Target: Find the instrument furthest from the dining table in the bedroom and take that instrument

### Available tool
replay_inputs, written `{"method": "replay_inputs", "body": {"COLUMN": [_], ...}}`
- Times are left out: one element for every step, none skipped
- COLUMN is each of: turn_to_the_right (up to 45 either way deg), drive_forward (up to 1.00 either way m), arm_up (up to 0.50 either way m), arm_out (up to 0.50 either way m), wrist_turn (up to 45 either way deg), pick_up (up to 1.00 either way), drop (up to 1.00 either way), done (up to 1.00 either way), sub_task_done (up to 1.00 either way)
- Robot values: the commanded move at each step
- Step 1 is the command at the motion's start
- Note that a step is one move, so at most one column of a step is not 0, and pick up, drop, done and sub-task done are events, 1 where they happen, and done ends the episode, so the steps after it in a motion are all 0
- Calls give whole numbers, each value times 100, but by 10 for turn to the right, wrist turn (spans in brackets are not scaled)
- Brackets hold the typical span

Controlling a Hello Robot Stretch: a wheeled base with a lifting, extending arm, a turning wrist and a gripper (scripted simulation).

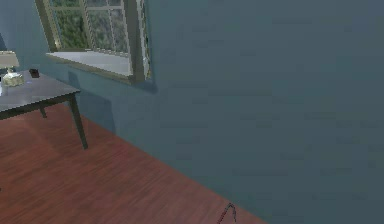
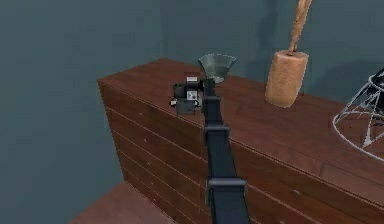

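A tan rounded body [image 2: 287,76] with a thin brown neck rising from it stands on the wooden dresser [image 2: 150,95] toward the arm side view's right, against the blue wall. The dark arm [image 2: 220,160] rises from the bottom edge over the dresser top. Its gripper [image 2: 181,96] sits above the dresser's surface, beside the white marked squares [image 2: 192,90]. I cannot tell whether the gripper holds anything. A grey funnel-shaped object [image 2: 216,66] stands just behind the arm's far end.
A wire-frame object [image 2: 364,115] sits at the dresser's right end. In the forward view, a dark table [image 1: 40,95] with a small pale lamp [image 1: 10,68] stands at the left, under a window [image 1: 95,35]. Blue wall ahead, wood floor [image 1: 100,185] below.
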Motion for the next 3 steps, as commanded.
{"method": "replay_inputs", "body": {"turn_to_the_right": [0,0,0], "drive_forward": [0,0,0], "arm_up": [0,10,0], "arm_out": [0,0,0], "wrist_turn": [0,0,0], "pick_up": [100,0,0], "drop": [0,0,0], "done": [0,0,100], "sub_task_done": [0,0,0]}}
